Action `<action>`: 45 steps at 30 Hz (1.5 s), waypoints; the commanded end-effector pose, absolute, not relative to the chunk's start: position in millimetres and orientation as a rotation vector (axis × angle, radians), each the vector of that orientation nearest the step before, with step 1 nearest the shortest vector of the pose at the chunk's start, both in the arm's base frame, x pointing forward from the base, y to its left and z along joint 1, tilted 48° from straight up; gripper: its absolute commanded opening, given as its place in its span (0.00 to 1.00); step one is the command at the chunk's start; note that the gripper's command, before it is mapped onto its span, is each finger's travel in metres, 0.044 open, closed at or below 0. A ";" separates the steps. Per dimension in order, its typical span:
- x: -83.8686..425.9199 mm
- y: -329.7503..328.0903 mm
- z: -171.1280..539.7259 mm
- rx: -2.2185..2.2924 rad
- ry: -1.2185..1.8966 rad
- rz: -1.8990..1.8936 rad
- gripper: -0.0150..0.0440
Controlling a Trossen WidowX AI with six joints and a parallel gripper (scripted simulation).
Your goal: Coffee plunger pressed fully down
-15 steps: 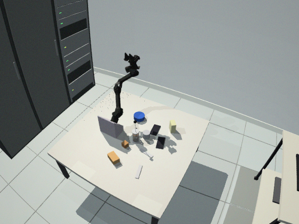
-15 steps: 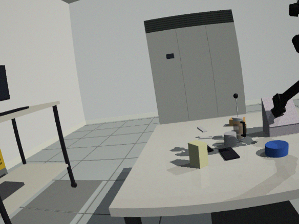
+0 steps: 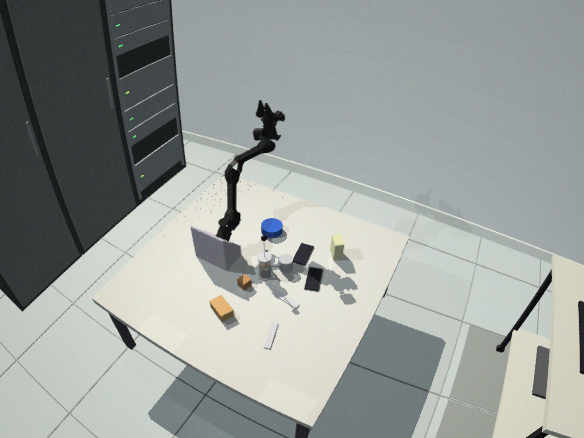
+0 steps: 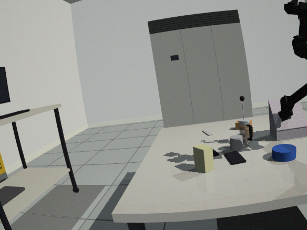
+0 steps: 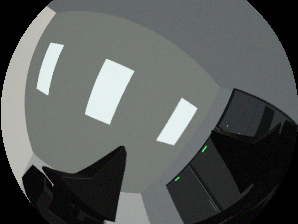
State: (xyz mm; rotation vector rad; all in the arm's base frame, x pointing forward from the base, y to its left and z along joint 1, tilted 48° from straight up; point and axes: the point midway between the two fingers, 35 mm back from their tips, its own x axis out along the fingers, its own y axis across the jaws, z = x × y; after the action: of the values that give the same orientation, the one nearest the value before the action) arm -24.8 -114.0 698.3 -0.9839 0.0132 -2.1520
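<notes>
The coffee press (image 3: 265, 266) stands upright near the middle of the table (image 3: 320, 360), its plunger (image 4: 242, 107) fully raised, the thin rod ending in a black knob high above the lid. Just beside it in the top view sits a grey cylinder (image 3: 286, 262), nearly touching the glass. A small brown cube (image 3: 244, 282) lies close on its other side, toward the orange block (image 3: 222, 307). Past the grey cylinder, two dark flat slabs (image 3: 303, 253) lie on the table top, one a little nearer the camera than the other, and a pale yellow block (image 3: 337, 246) stands upright farther out. A blue disc (image 3: 271, 227) rests behind the press, between it and the arm's base. A white strip (image 3: 271, 335) lies well apart toward the near edge, and a small pale tool (image 3: 291, 302) lies between it and the press.

A grey wedge-shaped box (image 3: 216, 248) sits just in front of the arm's base, to the side of the press.

The gripper (image 3: 267, 111) is raised high above the far edge of the table, well apart from the plunger (the wrist view shows only ceiling lights and the dark cabinet). Its fingers stand wide apart with nothing between them
</notes>
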 end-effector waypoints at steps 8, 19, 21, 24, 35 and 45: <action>51.3 -145.8 695.1 -1.318 0.175 -2.019 1.00; 140.4 -200.2 661.8 -1.639 0.339 -1.689 1.00; 161.3 -218.6 643.7 -1.692 0.400 -1.579 1.00; 189.6 -243.8 613.6 -1.739 0.462 -1.403 1.00; 248.9 -321.5 451.7 -1.592 0.674 -0.728 1.00; 233.0 -328.2 280.2 -1.014 0.772 -0.241 1.00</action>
State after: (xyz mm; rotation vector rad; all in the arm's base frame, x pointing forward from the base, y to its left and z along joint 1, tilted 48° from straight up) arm 244.1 -335.3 338.1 -1.2572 0.7540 -0.3889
